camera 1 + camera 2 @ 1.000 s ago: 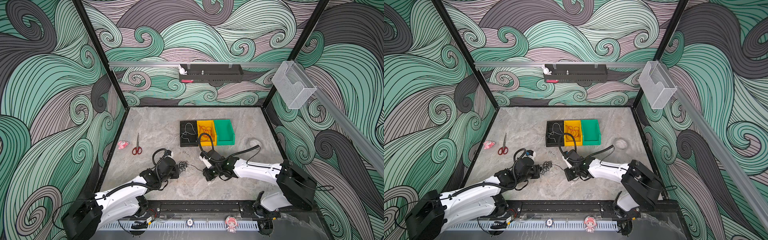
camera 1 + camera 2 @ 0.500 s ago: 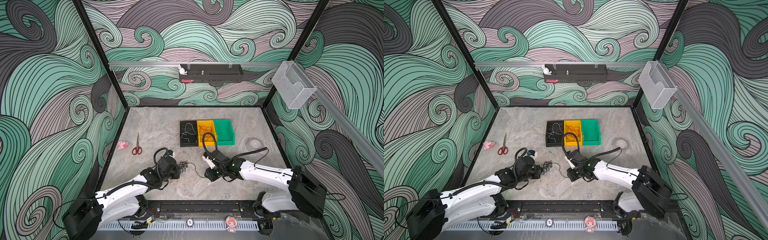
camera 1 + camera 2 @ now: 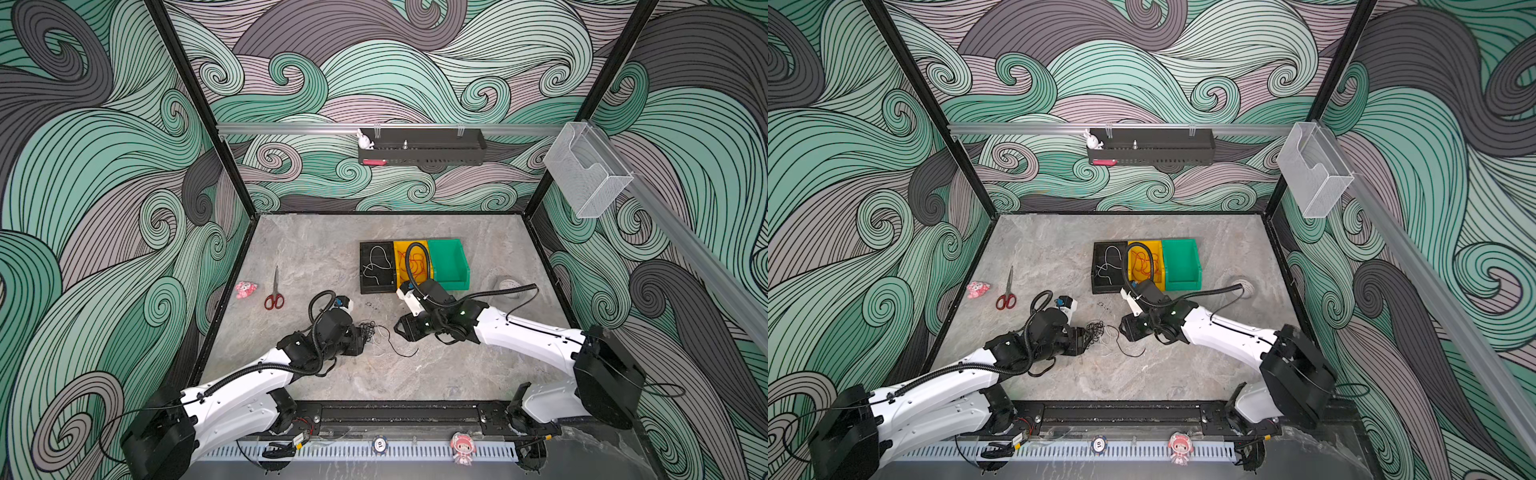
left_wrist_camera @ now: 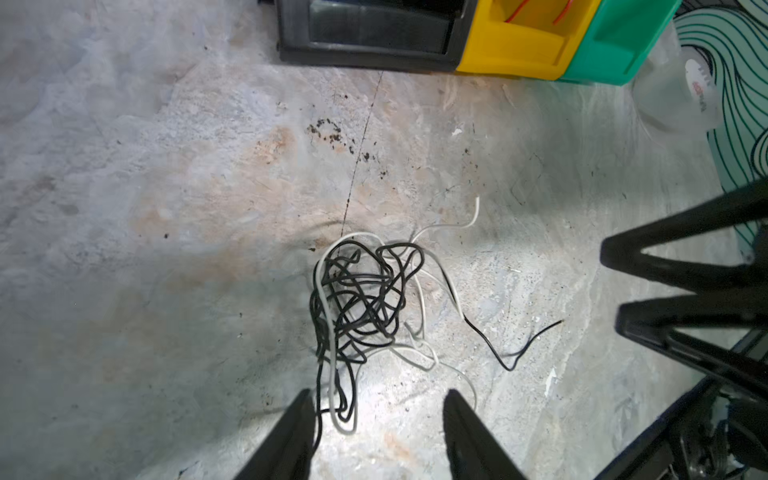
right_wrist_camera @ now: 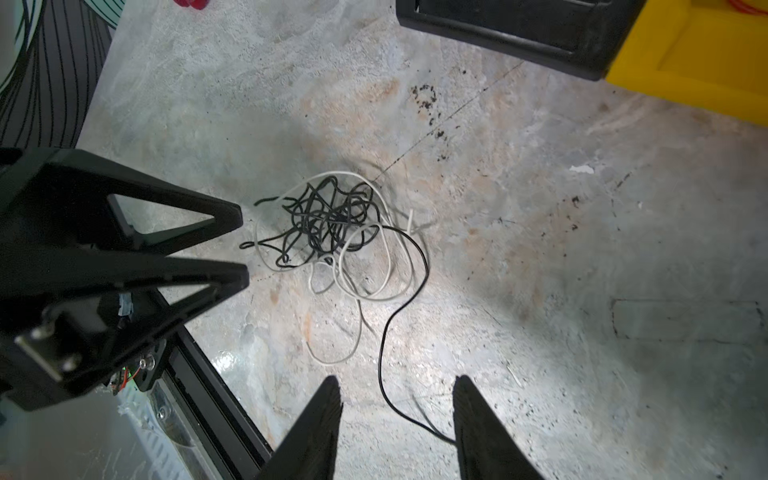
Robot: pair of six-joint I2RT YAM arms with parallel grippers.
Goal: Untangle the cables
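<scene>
A knot of black and white cables [image 3: 371,333] [image 3: 1097,331] lies on the stone table between my two grippers. My left gripper [image 3: 360,338] [image 4: 379,395] is open; a few loops of the knot [image 4: 357,299] lie on the table between its fingers, close to one of them. My right gripper [image 3: 400,328] [image 5: 397,380] is open too, and a loose black tail [image 5: 384,353] runs across the table between its fingers. Neither pinches a wire. A white cable [image 3: 377,266] lies in the black bin and a red cable [image 3: 417,262] in the yellow bin.
Black bin [image 3: 365,286], yellow bin [image 3: 400,249] and green bin [image 3: 451,264] stand in a row behind the grippers. Red-handled scissors [image 3: 274,293] and a pink toy [image 3: 246,289] lie at the left. A clear round lid [image 3: 508,286] sits at the right.
Both grippers have gone from shut to open. The right gripper has risen, and the black tail now lies loose on the table.
</scene>
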